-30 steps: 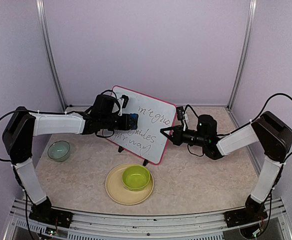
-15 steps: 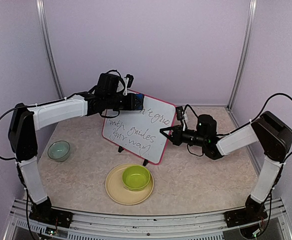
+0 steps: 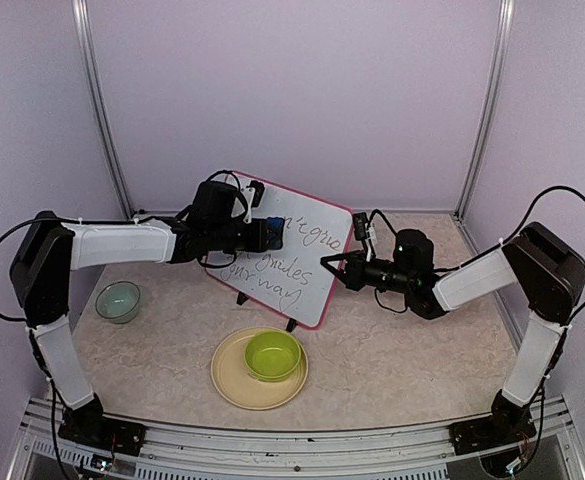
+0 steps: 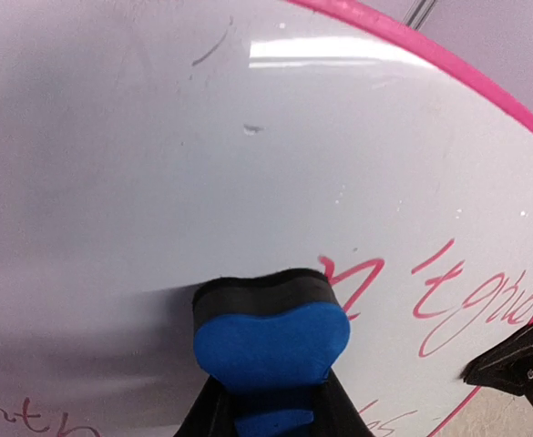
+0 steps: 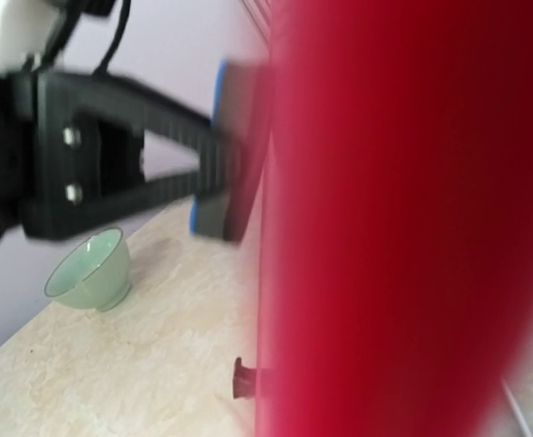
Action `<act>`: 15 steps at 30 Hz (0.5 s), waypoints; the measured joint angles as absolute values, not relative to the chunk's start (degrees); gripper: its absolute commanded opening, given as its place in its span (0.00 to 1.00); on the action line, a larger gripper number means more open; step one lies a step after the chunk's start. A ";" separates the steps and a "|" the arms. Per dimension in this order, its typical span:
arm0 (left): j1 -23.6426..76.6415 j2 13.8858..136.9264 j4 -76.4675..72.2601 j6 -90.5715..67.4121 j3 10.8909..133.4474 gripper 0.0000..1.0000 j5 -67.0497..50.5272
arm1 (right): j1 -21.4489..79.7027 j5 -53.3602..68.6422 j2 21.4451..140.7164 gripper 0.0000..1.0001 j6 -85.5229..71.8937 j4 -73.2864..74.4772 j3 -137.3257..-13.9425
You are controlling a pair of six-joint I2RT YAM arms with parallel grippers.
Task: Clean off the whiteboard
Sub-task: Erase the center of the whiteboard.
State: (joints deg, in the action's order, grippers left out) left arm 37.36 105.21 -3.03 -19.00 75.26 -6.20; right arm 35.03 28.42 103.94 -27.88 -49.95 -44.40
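A yellow plate [image 3: 234,390] carrying a green bowl [image 3: 272,355] lies on the tabletop [image 3: 402,350], nearer the arm bases than both jaws; a pale bowl [image 3: 118,300] sits well left of the left jaws; those jaws, clamped on a blue eraser [image 4: 271,341], press it to the upper left of the whiteboard [image 3: 302,295]; the right jaws are closed on its right edge; it stands on its feet, written face towards the bases, long axis running from one pair of jaws to the other.

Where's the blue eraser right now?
Top view, left of centre: the blue eraser is in the left end effector, against the upper part of the whiteboard.
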 measured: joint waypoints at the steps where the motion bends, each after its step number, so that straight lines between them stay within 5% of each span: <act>1: 37.39 104.99 -3.73 -19.11 74.11 0.01 -6.20 | 35.03 28.34 103.94 0.00 -27.99 -49.95 -44.40; 15: 37.39 105.21 4.03 -18.96 78.56 0.02 -5.74 | 35.03 28.45 104.42 0.00 -27.88 -49.95 -44.91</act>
